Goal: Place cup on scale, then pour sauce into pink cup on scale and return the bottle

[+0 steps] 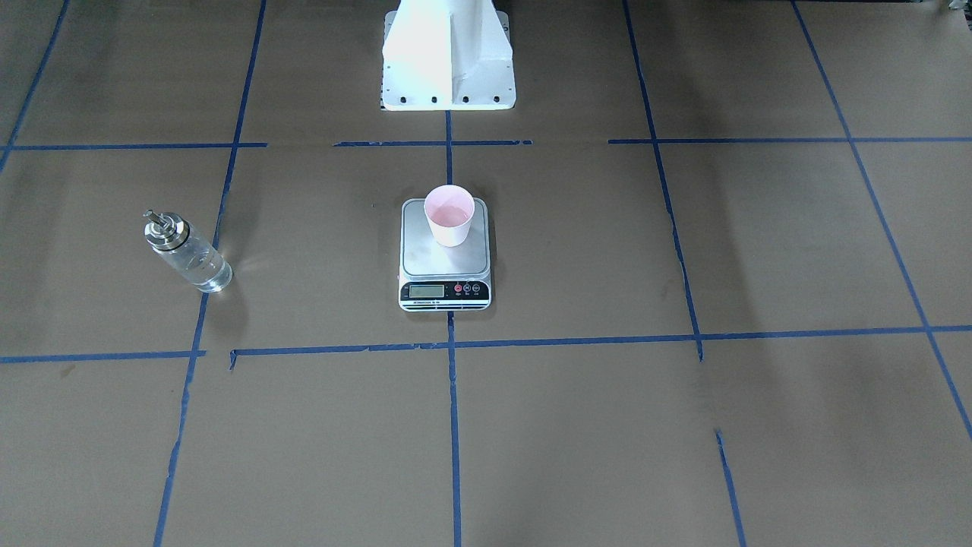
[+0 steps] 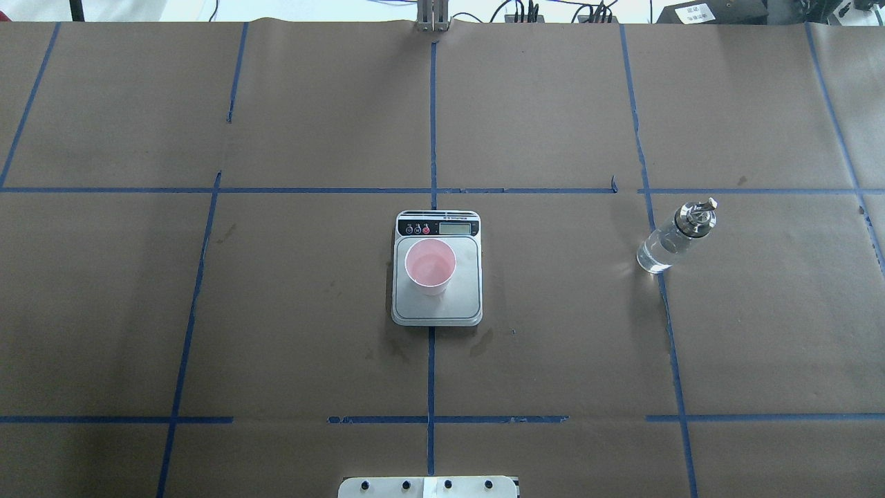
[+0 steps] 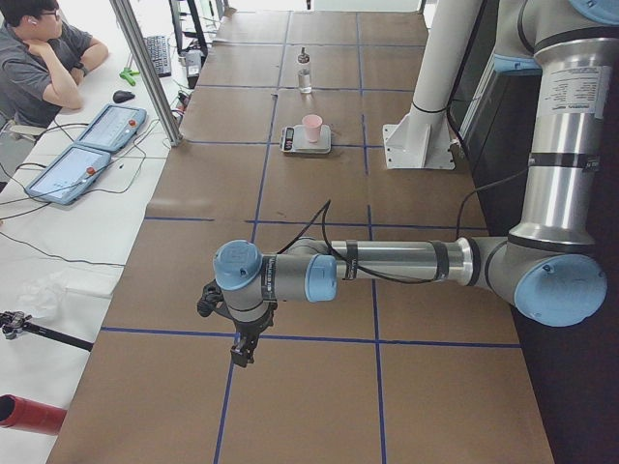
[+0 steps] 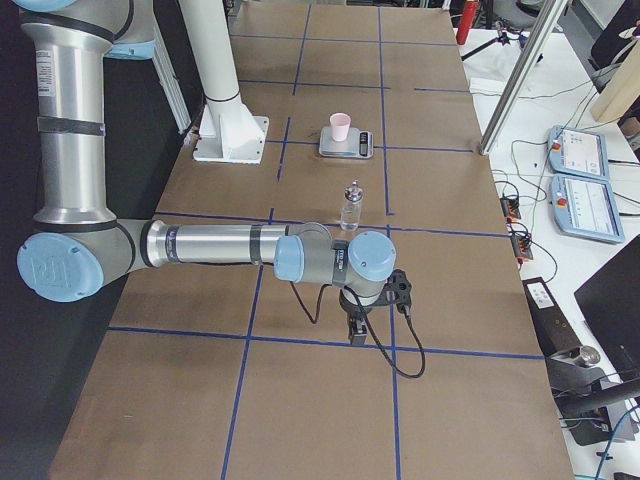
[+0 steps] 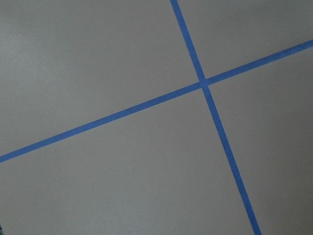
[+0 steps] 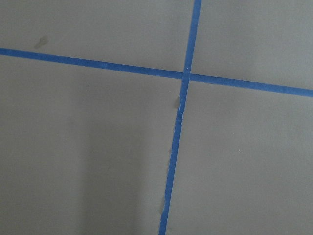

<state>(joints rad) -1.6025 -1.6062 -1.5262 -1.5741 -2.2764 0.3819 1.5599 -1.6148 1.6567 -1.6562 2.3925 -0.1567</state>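
Note:
The pink cup [image 1: 449, 216] stands upright on the scale [image 1: 444, 264] at the table's middle, toward the platform's robot side; both also show in the overhead view, cup [image 2: 430, 266] on scale [image 2: 464, 294]. A faint liquid level seems to show inside the cup. The bottle [image 1: 186, 251] with clear sauce stands upright on the paper at the robot's right [image 2: 674, 238], free of any gripper. My left gripper [image 3: 242, 353] and right gripper [image 4: 356, 333] hang low over the table's far ends, seen only from the side; I cannot tell whether they are open. Both wrist views show only paper and tape.
Brown paper with a blue tape grid [image 2: 432, 138] covers the table. The white robot pedestal [image 1: 448, 61] stands at the robot-side edge. An operator [image 3: 48, 58] sits beside the table with tablets [image 3: 97, 145] and cables.

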